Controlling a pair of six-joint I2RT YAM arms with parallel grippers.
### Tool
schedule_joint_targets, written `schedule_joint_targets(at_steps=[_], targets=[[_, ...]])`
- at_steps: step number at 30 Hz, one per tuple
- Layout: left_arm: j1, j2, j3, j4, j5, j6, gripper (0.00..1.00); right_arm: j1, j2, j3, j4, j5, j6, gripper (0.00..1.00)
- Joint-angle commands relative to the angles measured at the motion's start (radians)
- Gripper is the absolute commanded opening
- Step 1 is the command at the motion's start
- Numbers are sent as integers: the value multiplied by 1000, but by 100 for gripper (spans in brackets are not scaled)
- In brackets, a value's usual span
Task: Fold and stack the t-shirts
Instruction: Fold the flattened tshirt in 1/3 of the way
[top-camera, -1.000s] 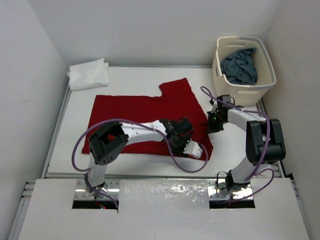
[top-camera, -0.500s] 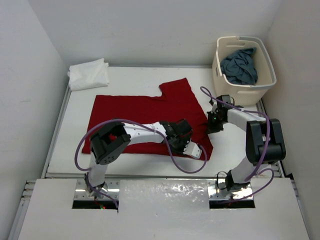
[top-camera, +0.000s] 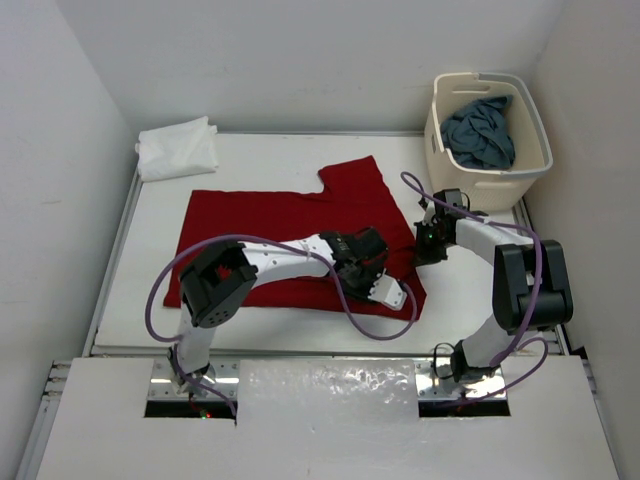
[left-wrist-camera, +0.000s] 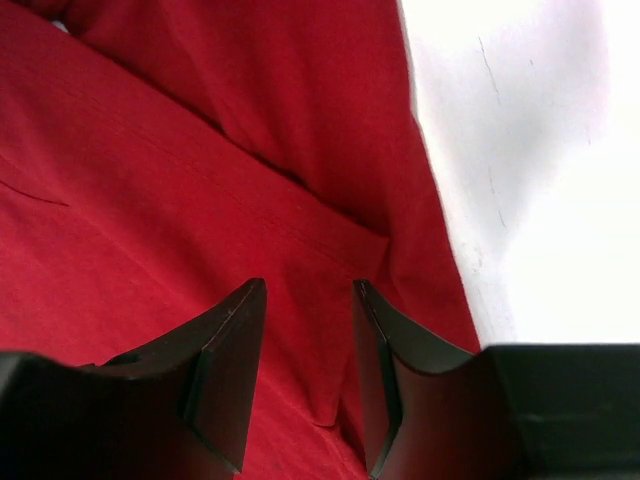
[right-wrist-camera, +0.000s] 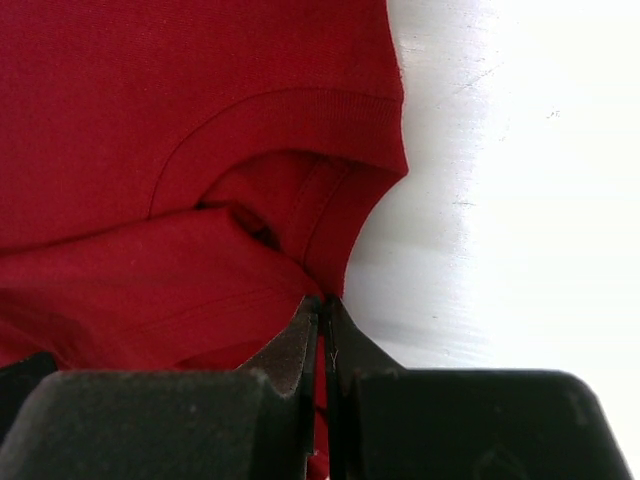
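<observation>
Red t-shirt (top-camera: 290, 225): lay spread flat across the middle of the table (top-camera: 260, 160), with one part reaching toward the far edge.
Neckline, right wrist view: the ribbed collar curved just ahead of the fingers, and a fold of red cloth was bunched below it.
Right gripper (right-wrist-camera: 322, 305): jaws were pressed together, with a thin edge of the red t-shirt pinched between the tips at the collar, at the garment's right-hand edge.
Left gripper (left-wrist-camera: 308, 290): jaws stood apart, low over the red cloth near its near right corner. Flat cloth showed in the gap and nothing was clamped.
Left arm: reached across the red t-shirt from the left base.
White t-shirt (top-camera: 178, 148): lay folded at the far left corner of the table, apart from the red one.
Blue-grey t-shirt (top-camera: 480, 130): lay crumpled inside the basket (top-camera: 540, 150).
Basket: cream plastic, stood at the far right corner, beyond the right gripper.
</observation>
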Motion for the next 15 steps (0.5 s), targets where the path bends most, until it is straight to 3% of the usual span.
schedule_joint_targets(at_steps=[1, 12, 15], targets=[[4, -14, -24, 21, 15, 21, 38, 4, -36, 10, 6, 15, -15, 0], [-2, 8, -93, 90, 9, 27, 35, 4, -31, 9, 6, 21, -15, 0], [-4, 13, -97, 124, -11, -2, 28, 4, -31, 12, 1, 27, -20, 0]])
